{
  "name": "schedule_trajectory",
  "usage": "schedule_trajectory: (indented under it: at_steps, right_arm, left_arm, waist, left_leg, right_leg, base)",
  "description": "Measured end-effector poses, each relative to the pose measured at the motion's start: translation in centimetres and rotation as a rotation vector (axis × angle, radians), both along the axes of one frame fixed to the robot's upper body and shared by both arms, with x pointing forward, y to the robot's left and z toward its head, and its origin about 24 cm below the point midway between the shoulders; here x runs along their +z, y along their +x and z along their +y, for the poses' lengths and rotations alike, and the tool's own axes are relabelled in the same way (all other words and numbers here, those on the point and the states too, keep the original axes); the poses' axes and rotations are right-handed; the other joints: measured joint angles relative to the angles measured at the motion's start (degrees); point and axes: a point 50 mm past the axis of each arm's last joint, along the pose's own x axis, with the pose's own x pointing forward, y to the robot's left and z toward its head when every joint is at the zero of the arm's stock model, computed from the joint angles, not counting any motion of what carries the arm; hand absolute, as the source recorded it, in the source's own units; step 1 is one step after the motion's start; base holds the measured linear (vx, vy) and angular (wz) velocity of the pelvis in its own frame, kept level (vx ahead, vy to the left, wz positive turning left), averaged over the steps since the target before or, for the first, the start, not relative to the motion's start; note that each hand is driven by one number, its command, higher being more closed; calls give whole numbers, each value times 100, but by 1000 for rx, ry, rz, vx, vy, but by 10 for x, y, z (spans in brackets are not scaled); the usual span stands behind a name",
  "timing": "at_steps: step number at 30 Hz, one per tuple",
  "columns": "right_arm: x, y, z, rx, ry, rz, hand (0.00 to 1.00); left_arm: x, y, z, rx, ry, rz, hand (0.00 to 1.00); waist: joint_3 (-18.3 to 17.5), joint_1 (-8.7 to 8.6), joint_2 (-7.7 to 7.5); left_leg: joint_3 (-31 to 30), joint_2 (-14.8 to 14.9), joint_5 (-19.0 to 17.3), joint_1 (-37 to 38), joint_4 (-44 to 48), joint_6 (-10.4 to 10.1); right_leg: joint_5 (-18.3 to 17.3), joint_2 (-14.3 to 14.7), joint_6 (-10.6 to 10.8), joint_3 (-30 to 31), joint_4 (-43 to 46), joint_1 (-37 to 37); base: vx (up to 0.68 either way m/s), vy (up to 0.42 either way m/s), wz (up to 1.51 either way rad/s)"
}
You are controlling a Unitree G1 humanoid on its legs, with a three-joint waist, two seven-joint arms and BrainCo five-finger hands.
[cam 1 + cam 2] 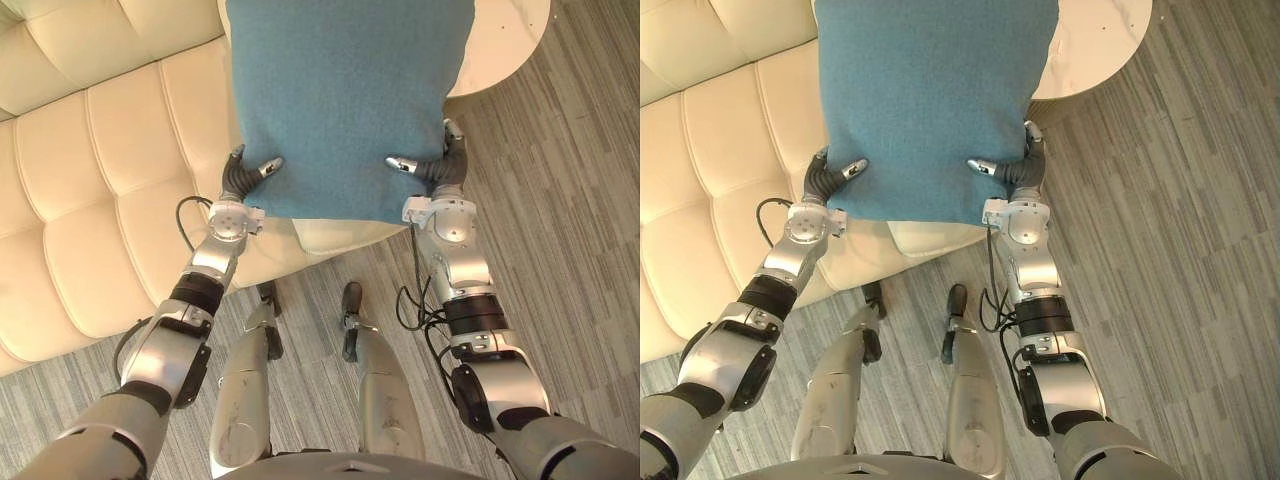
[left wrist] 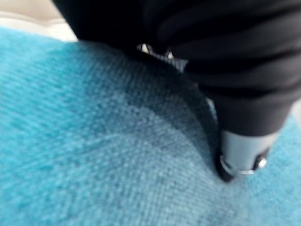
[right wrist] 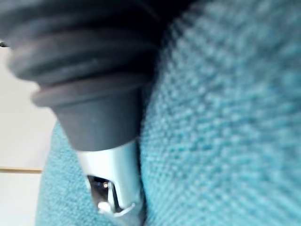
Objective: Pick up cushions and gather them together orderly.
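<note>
Fingers [image 1: 268, 167] on the left hand [image 1: 240, 180] and right hand [image 1: 446, 168] are both pinching the near corners of the blue cushion [image 1: 345, 90], so it stretches straight ahead between them over the cream sofa [image 1: 120, 160].

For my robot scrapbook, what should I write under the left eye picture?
The left hand and right hand pinch the near corners of a blue cushion by the cream sofa.
</note>
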Motion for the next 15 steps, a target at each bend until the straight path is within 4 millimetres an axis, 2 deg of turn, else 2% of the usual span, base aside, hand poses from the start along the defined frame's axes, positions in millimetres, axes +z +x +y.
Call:
schedule_trajectory:
  at_steps: [8, 11, 15]
  right_arm:
    - [21, -8, 4, 33, 58, -109, 100]
    - [7, -15, 4, 37, 65, -83, 100]
    - [-19, -29, 3, 35, 97, -27, 100]
  left_arm:
    - [32, -5, -4, -40, -36, -132, 100]
    - [32, -11, -8, -61, -40, -150, 100]
    - [22, -25, -13, -98, -47, -159, 100]
  waist:
    - [0, -28, 0]
    - [0, -30, 0]
    - [-4, -23, -4]
  left_leg:
    - [7, 0, 10, 0, -9, 6]
    - [-9, -10, 14, 213, -9, 15]
    - [-21, -19, -37, 574, -57, -38]
  right_leg:
    - [-34, -1, -3, -8, 2, 5]
    - [-129, -22, 3, -49, 22, 228]
    - [-272, -34, -9, -114, 45, 593]
  base:
    - [4, -4, 0]
    - [47, -39, 8]
    - [66, -38, 8]
